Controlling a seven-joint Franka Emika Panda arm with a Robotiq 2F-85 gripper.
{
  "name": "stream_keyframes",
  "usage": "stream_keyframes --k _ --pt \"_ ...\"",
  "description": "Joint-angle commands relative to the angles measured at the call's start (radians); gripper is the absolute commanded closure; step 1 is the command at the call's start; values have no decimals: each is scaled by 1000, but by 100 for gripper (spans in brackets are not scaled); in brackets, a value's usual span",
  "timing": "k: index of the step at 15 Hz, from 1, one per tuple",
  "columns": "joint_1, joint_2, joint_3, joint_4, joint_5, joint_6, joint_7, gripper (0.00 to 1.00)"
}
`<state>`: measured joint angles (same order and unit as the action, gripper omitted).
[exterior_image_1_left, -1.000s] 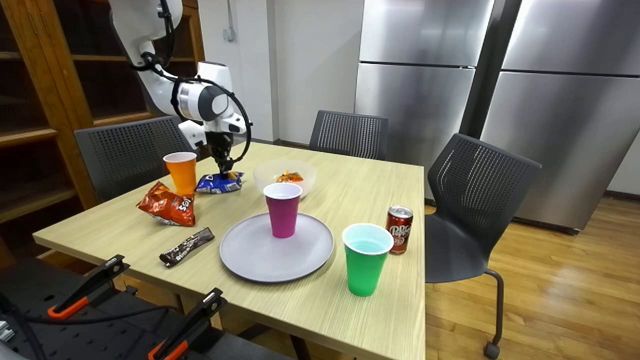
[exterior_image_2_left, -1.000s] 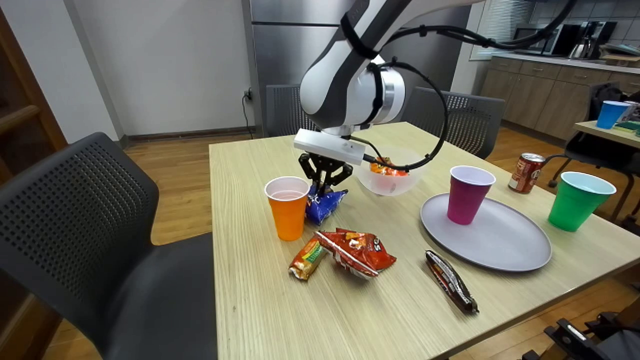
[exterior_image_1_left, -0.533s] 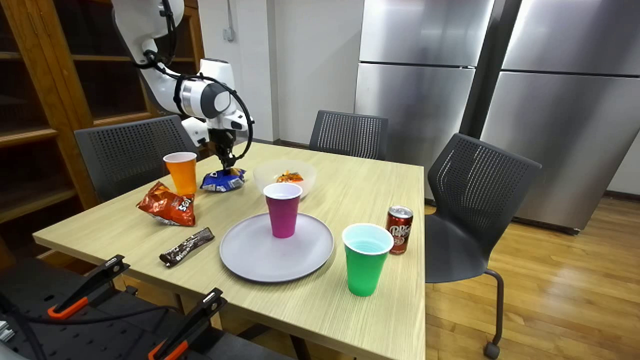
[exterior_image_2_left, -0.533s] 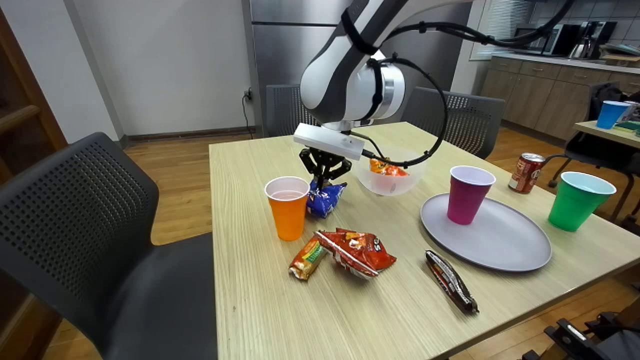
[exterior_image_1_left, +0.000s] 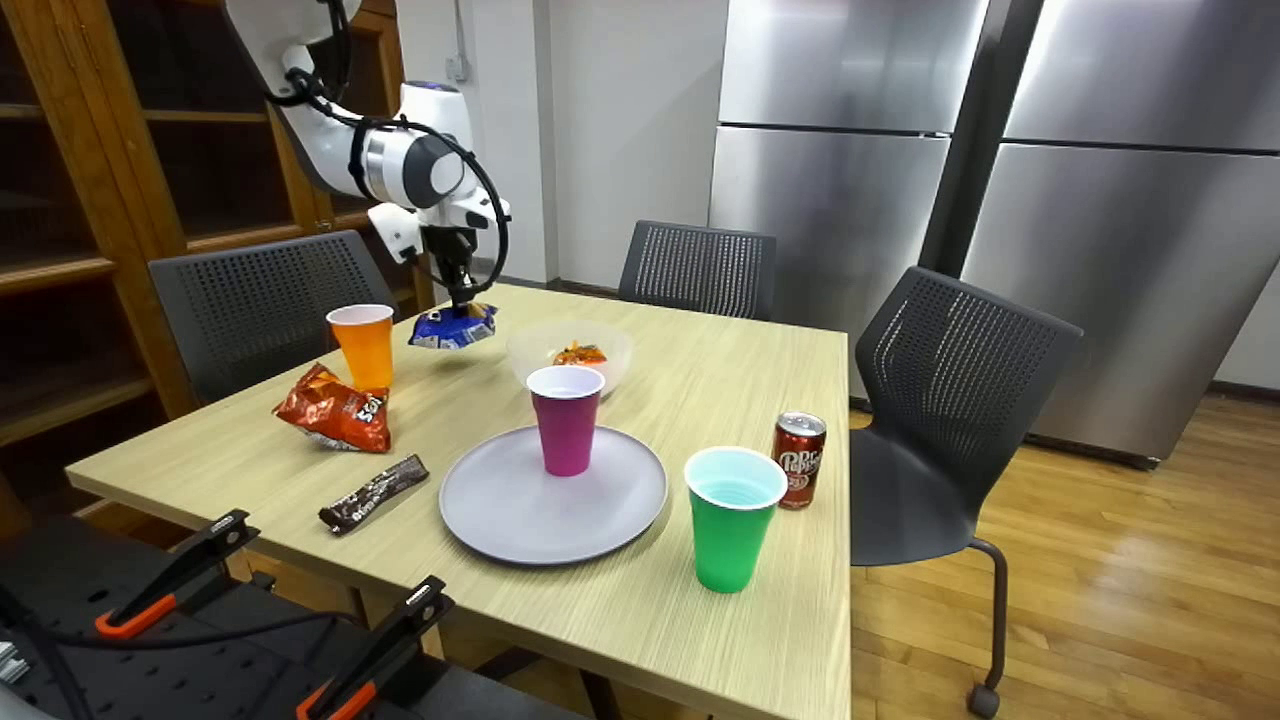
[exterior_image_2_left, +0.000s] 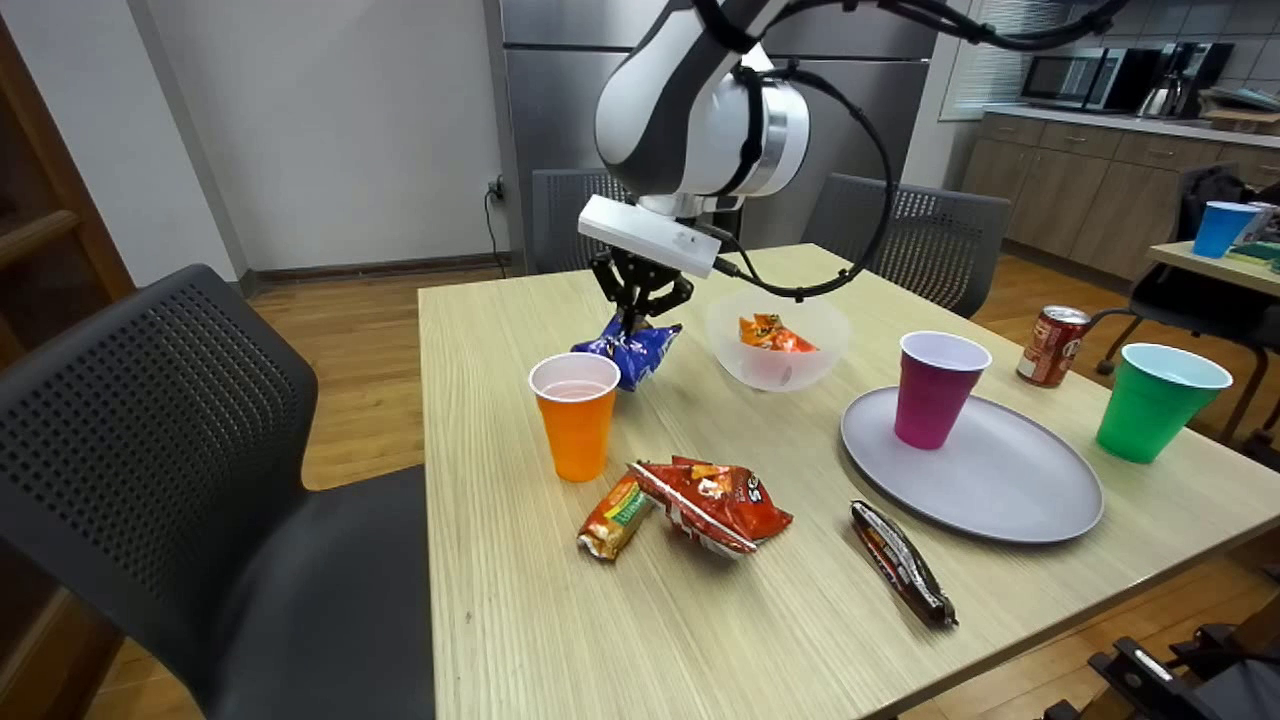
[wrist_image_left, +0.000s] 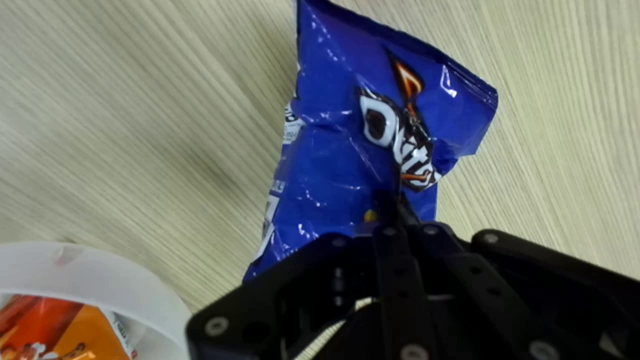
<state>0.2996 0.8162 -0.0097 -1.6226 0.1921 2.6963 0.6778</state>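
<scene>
My gripper is shut on a crumpled blue chip bag, pinching its upper face near the middle. In both exterior views the blue bag hangs a little above the table, with a faint shadow under it. The fingertips are partly buried in the folds of the foil. An orange cup stands close to the bag. Beside them is a frosted translucent bowl with an orange bag inside. The bowl's rim shows at the lower left of the wrist view.
A red chip bag lies against a small wrapped bar. A dark wrapped bar lies near the grey plate, which carries a purple cup. A green cup and a soda can stand near the table edge.
The gripper has closed on the blue bag and risen, lifting it off the table. In an exterior view it has also shifted slightly right. The other objects stay put.
</scene>
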Motion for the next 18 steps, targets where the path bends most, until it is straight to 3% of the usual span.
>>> stream_keyframes --k 1,9,18 --pt "-16 -75 12 -46 26 37 1 100" --pt "-73 -189 20 -147 70 139 -25 100" --pt "-217 -259 91 -230 185 181 -141 100"
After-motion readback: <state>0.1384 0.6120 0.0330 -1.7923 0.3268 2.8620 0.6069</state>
